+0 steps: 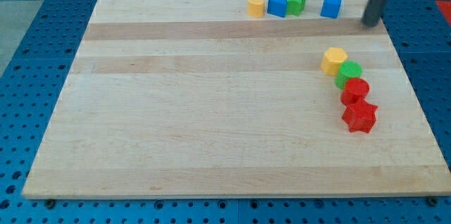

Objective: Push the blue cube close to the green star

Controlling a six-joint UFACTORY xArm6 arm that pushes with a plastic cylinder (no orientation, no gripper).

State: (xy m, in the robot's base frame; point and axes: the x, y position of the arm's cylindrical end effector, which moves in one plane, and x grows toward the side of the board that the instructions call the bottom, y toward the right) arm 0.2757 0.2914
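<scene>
The blue cube point(331, 5) stands near the board's top edge, at the view's upper right. The green star point(296, 1) lies a short way to its left, with a small gap of bare wood between them. My tip point(370, 23) is to the right of the blue cube and slightly lower, apart from it. A second blue block point(277, 4) touches the green star's left side, and a yellow block point(256, 4) sits left of that.
A curved chain of blocks lies at the view's right: a yellow hexagon point(335, 60), a green round block point(349, 74), a red round block point(355, 91) and a red star point(360, 117). The wooden board point(211, 111) rests on a blue perforated table.
</scene>
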